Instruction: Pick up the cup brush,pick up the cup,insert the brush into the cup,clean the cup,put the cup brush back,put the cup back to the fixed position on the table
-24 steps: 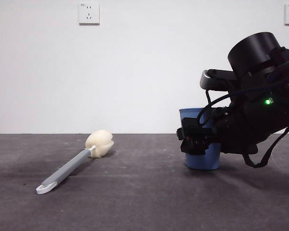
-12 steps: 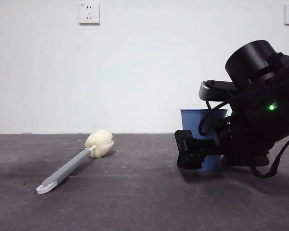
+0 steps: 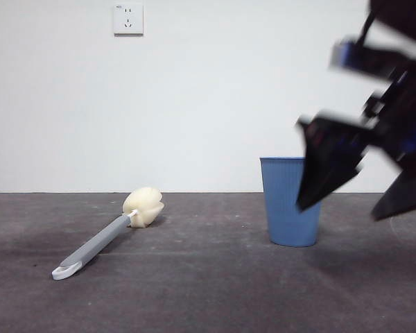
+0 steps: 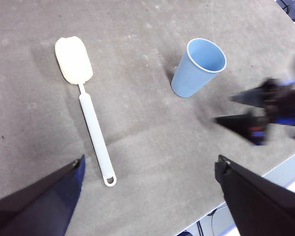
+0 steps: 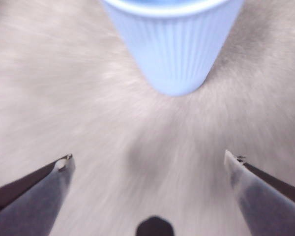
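From my station I judge the task is almost at its end, or else not yet begun; the pictures alone cannot tell me which. The long brush with grey handle, white looped end and cream-yellow sponge head [image 3: 108, 234] lies flat on the dark grey matte surface [image 3: 194, 291], well apart from the blue ribbed plastic tapered cup [image 3: 289, 201], which stands upright and free, mouth up. Nothing is held by either arm. The right gripper [image 5: 150, 169] has its fingers spread wide and empty, with the cup near in front of them but not between them; in the front view it shows as a dark blurred shape just beside the cup on the right side. The left gripper [image 4: 150, 169] hovers high above the surface with its fingers also wide apart and holding nothing, looking down on both brush and cup. About writing: I can read no brand or label on the cup or the brush. A white wall socket [image 3: 128, 19] carries only a tiny mark, too small to read.
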`<state>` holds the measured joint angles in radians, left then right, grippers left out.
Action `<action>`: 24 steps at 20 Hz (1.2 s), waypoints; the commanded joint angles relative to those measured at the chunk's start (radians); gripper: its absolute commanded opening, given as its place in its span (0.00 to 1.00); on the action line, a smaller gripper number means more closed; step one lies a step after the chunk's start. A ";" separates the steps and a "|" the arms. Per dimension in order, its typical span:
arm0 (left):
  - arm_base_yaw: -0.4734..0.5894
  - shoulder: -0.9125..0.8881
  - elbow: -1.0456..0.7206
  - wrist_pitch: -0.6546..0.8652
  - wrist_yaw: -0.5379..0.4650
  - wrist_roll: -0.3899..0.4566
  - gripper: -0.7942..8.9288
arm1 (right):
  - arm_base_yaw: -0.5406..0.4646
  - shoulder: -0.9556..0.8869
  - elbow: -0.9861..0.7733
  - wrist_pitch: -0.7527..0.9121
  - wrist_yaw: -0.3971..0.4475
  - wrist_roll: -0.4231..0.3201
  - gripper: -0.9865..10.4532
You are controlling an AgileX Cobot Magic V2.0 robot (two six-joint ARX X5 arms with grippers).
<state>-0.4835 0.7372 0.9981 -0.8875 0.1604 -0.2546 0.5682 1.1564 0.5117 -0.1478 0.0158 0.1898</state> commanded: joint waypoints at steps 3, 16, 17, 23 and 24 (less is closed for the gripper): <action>-0.001 -0.003 -0.009 -0.006 0.001 0.027 0.53 | 0.003 -0.321 0.009 -0.312 -0.098 0.031 0.53; -0.001 -0.003 -0.009 -0.166 0.085 0.126 0.53 | 0.004 -0.446 0.507 -0.983 -0.228 -0.045 0.52; -0.001 -0.003 -0.009 -0.170 0.085 0.128 0.53 | 0.004 -0.440 0.518 -0.995 -0.230 -0.051 0.52; -0.001 -0.003 -0.009 -0.179 0.105 0.129 0.31 | 0.004 -0.436 0.522 -1.006 -0.281 -0.051 0.38; -0.001 -0.002 -0.009 -0.179 0.105 0.128 0.23 | 0.004 -0.436 0.522 -1.006 -0.280 -0.051 0.29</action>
<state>-0.4839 0.7372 0.9981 -1.0664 0.2584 -0.1383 0.5701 0.7216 1.0328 -1.1584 -0.2619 0.1471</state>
